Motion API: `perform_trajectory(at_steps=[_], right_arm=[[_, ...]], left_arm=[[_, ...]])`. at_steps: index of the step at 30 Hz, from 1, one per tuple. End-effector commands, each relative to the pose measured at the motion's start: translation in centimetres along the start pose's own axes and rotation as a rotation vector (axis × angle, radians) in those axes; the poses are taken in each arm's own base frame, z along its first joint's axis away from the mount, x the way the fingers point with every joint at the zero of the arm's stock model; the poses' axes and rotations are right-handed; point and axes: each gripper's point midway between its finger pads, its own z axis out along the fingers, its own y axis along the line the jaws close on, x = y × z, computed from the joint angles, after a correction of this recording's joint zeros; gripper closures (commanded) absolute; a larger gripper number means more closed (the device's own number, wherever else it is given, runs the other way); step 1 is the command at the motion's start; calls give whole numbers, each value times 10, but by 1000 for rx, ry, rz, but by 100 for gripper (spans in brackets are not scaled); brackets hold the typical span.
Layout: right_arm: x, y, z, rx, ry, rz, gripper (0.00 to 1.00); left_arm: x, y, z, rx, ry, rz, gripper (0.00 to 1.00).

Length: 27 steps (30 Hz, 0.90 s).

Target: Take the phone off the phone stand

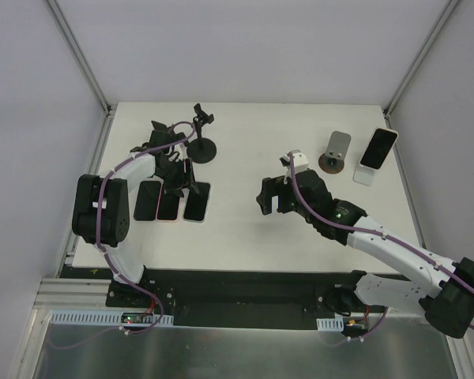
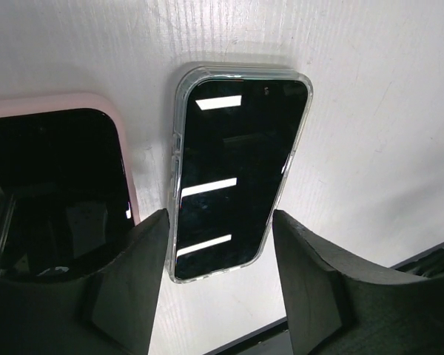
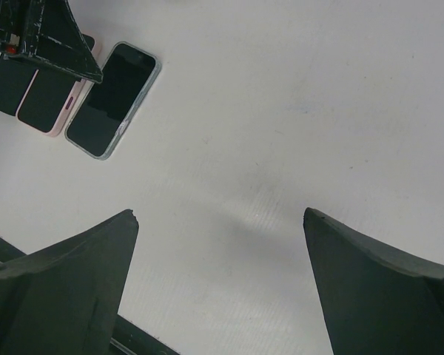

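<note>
A phone [image 1: 378,147] leans upright in a white stand [image 1: 364,178] at the far right. An empty grey phone [image 1: 338,144] stand with a round brown base is beside it. My right gripper [image 1: 270,197] [image 3: 220,214] is open and empty over bare table, left of and nearer than both stands. My left gripper [image 1: 182,180] [image 2: 220,216] is open, hovering over a clear-cased phone [image 2: 237,163] that lies flat, its fingers [image 2: 126,288] straddling the phone's far end. A pink-cased phone [image 2: 52,185] lies to its left.
Three phones [image 1: 168,203] lie flat side by side at the left; they also show in the right wrist view [image 3: 112,100]. A black clamp stand [image 1: 201,148] with an empty holder stands behind them. White walls enclose the table [image 1: 245,229].
</note>
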Motion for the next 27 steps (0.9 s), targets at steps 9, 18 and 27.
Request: perform_trajectory(at_steps=[9,18,27], right_arm=[[-15,-2,0,18,-39,29,4],[-17,-10,-3,54,-59,36,4],[-19,-15,-5,71,-59,38,4]], left_arm=[[14,-80,-6,-38,-67,187,11],[31,-112,35,-37,22,259,4],[48,-99,61,-88,93,265,3]])
